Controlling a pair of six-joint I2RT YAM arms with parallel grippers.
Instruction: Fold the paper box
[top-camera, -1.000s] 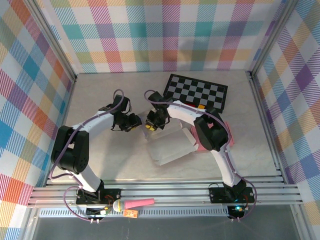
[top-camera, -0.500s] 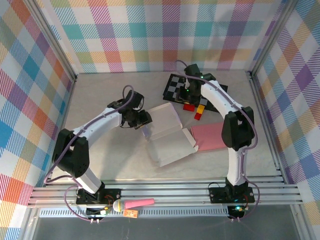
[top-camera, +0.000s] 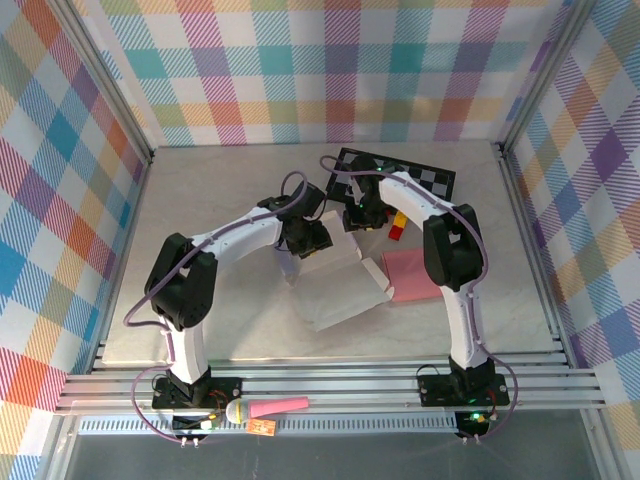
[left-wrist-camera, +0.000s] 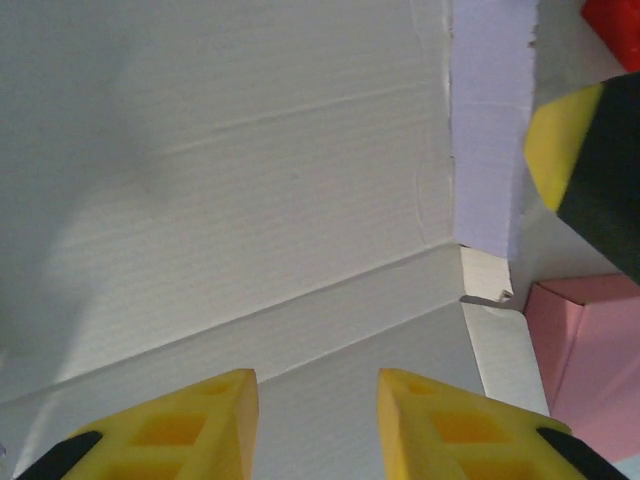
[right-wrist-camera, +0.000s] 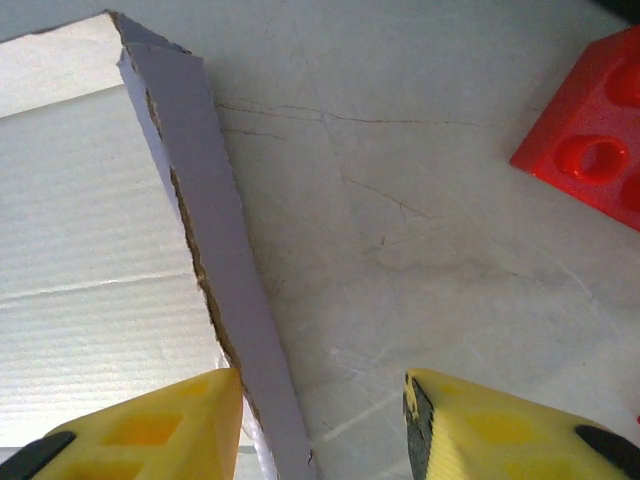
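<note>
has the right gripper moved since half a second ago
Yes. The right gripper has come back off the checkerboard mat toward the near edge of the table, to the far right corner of the paper box.

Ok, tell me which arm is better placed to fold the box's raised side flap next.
Right, probably. The right gripper is open, with the edge of the raised flap between its fingers, ready to pinch or push. The left gripper, also open, hovers over a flat panel of the paper box.
</note>
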